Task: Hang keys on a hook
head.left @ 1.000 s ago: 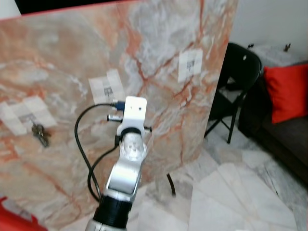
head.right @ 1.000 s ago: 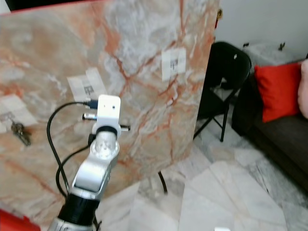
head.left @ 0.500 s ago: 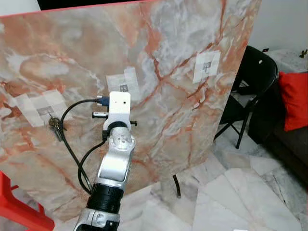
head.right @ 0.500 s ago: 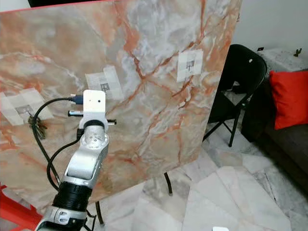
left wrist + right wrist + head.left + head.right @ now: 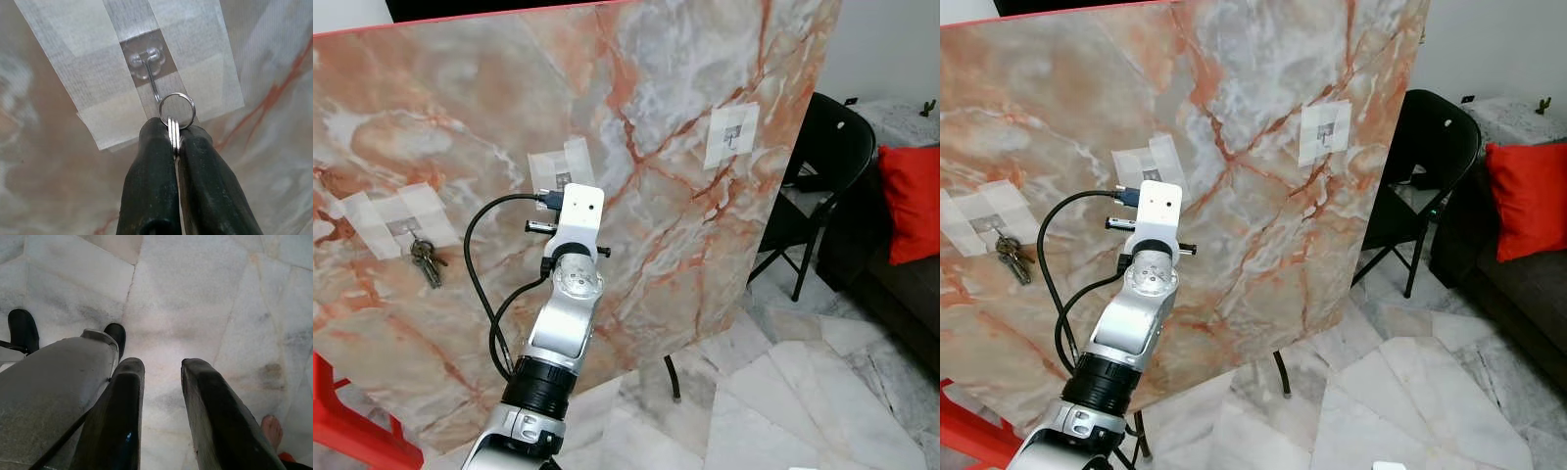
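Left gripper (image 5: 173,139), clenched on silver key ring (image 5: 177,109), has shifted right onto middle taped wire hook (image 5: 148,73) of marble-pattern board (image 5: 705,245); ring now meets hook tip. Another key bunch (image 5: 428,261) hangs left. Right gripper (image 5: 161,382) idle, fingers parted.

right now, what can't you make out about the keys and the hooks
- Left wrist view: whether the key ring is over the hook tip; the two overlap.
- Left wrist view: how many keys; edge-on between the fingers.
- Eye views: that hook, behind the wrist camera.
- Eye views: far hook, too small.
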Tool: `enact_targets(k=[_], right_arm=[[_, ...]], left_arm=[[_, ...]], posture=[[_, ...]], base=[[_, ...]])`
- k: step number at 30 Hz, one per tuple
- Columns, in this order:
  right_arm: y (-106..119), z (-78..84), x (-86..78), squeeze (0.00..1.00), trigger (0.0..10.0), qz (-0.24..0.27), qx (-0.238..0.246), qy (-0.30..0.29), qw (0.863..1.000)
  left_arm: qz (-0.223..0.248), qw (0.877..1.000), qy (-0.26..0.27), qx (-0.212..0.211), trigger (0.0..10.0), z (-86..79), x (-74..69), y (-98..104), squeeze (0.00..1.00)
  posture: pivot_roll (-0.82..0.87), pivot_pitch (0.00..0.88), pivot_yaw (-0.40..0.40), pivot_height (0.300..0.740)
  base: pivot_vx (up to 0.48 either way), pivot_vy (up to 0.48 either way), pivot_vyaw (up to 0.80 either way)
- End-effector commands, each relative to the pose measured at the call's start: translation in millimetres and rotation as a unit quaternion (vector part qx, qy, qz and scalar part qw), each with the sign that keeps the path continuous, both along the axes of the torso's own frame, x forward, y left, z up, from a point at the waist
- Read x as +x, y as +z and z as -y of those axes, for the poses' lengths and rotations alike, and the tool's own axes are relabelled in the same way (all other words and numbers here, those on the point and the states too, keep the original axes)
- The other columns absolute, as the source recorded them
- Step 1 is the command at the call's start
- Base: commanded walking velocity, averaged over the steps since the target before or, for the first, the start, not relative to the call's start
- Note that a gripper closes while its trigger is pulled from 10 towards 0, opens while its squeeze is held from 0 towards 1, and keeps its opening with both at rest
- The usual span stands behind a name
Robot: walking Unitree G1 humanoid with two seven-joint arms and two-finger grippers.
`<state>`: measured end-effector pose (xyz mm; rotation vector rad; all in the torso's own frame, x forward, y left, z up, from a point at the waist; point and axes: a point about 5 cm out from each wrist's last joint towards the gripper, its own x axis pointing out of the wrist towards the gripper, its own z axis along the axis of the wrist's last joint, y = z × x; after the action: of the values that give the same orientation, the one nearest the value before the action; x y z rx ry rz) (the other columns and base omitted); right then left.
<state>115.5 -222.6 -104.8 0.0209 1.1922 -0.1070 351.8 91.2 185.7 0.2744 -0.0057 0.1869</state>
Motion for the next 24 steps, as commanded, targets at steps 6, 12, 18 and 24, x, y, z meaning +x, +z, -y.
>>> enact_targets(k=[6, 12, 18, 24], right_arm=[[0, 0.1, 0.7, 0.0, 10.0, 0.001, 0.0, -0.006, 1.0], [0, -0.1, 0.5, 0.0, 10.0, 0.0, 0.0, -0.005, 1.0], [0, -0.2, 0.1, 0.0, 10.0, -0.001, 0.0, -0.004, 1.0], [0, -0.7, -0.3, 0.0, 10.0, -0.002, 0.001, -0.003, 1.0]], left_arm=[[0.009, 1.0, 0.017, 0.004, 10.0, 0.6, 6.5, 9, 0.0], [0.007, 0.999, 0.033, 0.003, 10.0, -2.2, 8.8, 10, 0.0], [0.008, 0.999, 0.045, 0.005, 10.0, -5.4, 8.9, 11, 0.0], [0.003, 0.998, 0.061, 0.003, 10.0, -11.5, 6.8, 9, 0.0]], posture=[[0.1, 0.0, -0.027, 0.74], [0.1, 0.0, -0.026, 0.74], [0.1, 0.0, -0.025, 0.74], [0.1, 0.0, -0.023, 0.74]], base=[[0.0, 0.0, 0.0], [0.0, 0.0, 0.0], [0.0, 0.0, 0.0], [0.0, 0.0, 0.0]])
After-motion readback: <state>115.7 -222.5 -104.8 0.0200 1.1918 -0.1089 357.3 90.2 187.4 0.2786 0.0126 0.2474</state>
